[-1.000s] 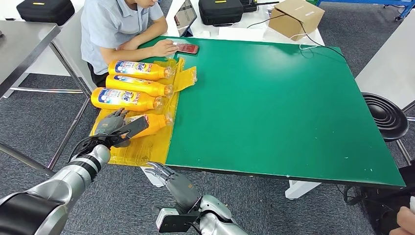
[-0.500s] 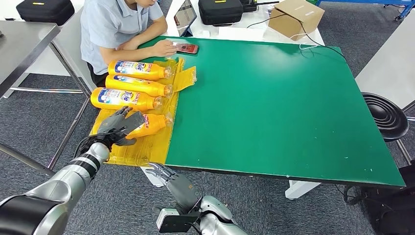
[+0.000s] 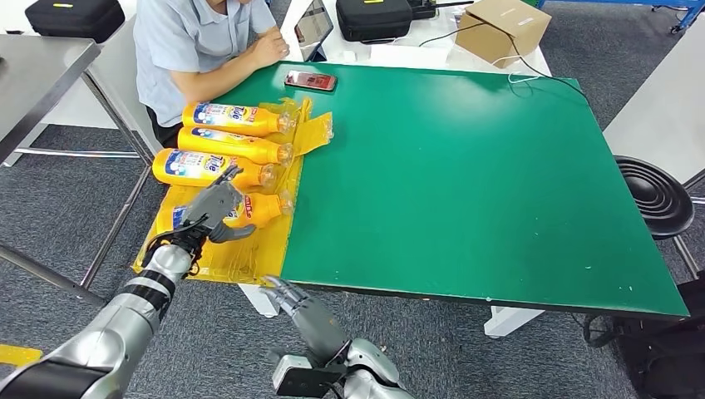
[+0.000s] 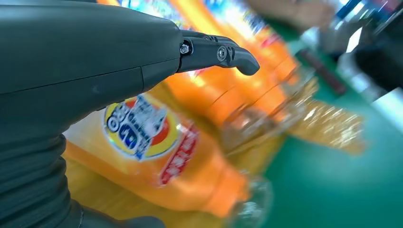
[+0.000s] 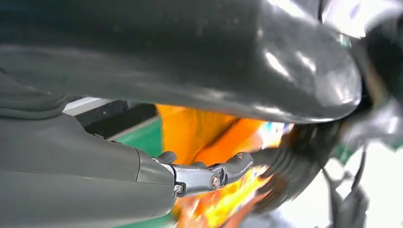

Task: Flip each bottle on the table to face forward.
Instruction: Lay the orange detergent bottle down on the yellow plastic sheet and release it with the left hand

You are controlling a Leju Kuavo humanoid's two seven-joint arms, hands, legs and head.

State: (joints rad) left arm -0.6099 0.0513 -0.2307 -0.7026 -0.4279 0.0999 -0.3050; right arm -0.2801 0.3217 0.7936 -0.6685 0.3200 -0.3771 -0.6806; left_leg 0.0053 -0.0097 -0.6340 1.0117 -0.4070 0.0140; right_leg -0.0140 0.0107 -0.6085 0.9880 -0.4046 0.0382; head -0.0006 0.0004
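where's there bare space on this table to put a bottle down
Nearly all of the green mat is bare, from the phone at the far edge to the near and right edges. The crowded part is the yellow sheet at the left edge: four orange bottles lie there, and the left robot hand is above the nearest bottle.

Orange bottles [image 3: 233, 148] with blue-white labels; yellow sheet [image 3: 249, 249]; green tabletop [image 3: 465, 174].

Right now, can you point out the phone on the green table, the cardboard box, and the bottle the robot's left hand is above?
phone [image 3: 311, 81], head view, middle of its screen.
cardboard box [image 3: 501, 31], head view, its top face.
nearest bottle [image 3: 259, 209], head view, orange shoulder near the cap.
left hand [image 3: 213, 208], head view, back of the hand.
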